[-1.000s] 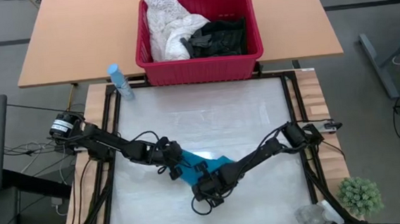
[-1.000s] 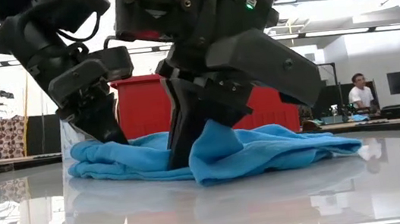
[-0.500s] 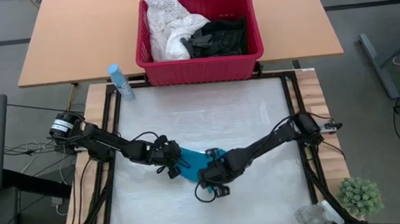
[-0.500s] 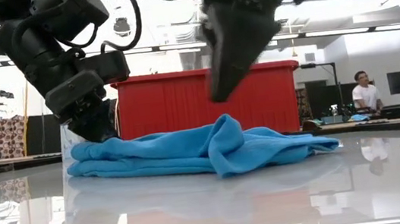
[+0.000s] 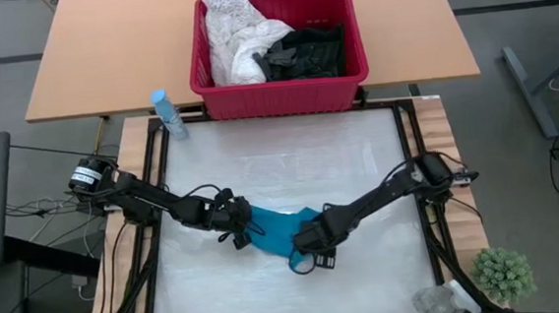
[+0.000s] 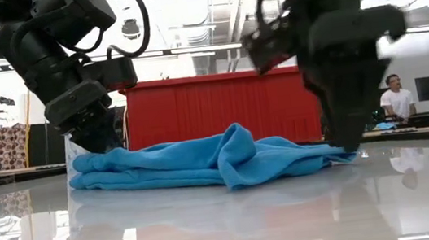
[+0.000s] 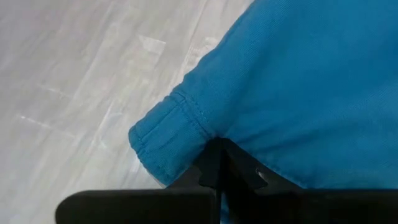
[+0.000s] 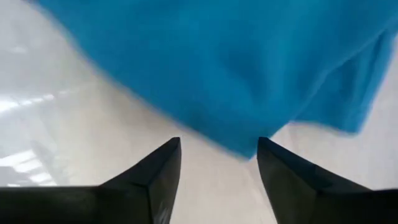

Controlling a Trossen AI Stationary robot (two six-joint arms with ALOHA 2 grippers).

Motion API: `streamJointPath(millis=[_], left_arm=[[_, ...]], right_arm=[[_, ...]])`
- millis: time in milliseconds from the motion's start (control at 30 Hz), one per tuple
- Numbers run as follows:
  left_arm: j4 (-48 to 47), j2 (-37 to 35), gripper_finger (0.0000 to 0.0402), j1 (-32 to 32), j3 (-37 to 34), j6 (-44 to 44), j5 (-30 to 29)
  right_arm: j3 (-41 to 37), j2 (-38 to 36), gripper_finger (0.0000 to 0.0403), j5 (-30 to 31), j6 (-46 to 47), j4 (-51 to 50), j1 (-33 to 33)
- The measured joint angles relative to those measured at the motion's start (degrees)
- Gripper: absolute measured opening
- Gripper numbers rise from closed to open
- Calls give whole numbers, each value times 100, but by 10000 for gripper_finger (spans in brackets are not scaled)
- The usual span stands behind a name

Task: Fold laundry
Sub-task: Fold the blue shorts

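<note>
On the table (image 5: 359,161) — teal garment (image 5: 277,231), left hand (image 5: 237,228) pinching its hem.

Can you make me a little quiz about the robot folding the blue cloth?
1. True or false: the left gripper is shut on the blue cloth.
2. Are the right gripper fingers open or shut?
3. Where is the white garment? A) on the table by the cloth B) in the red basket C) in the right gripper

Key: 1 true; 2 open, with the cloth edge just ahead of them; 3 B.
</note>
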Motion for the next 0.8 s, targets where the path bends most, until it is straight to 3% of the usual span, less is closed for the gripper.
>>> streamJointPath(millis=[367,533,800], left_arm=[[25,4,0,-11,-4,65,-48],[33,4,0,-8,-7,62,-32],[56,9,0,-8,-9,59,-27]], right_arm=[[-1868,-1640,244,360,649,1755,-147],[-2290,-1581,244,-35,861,2472,-252],[-2290,-1275,244,160,852,2736,-356]])
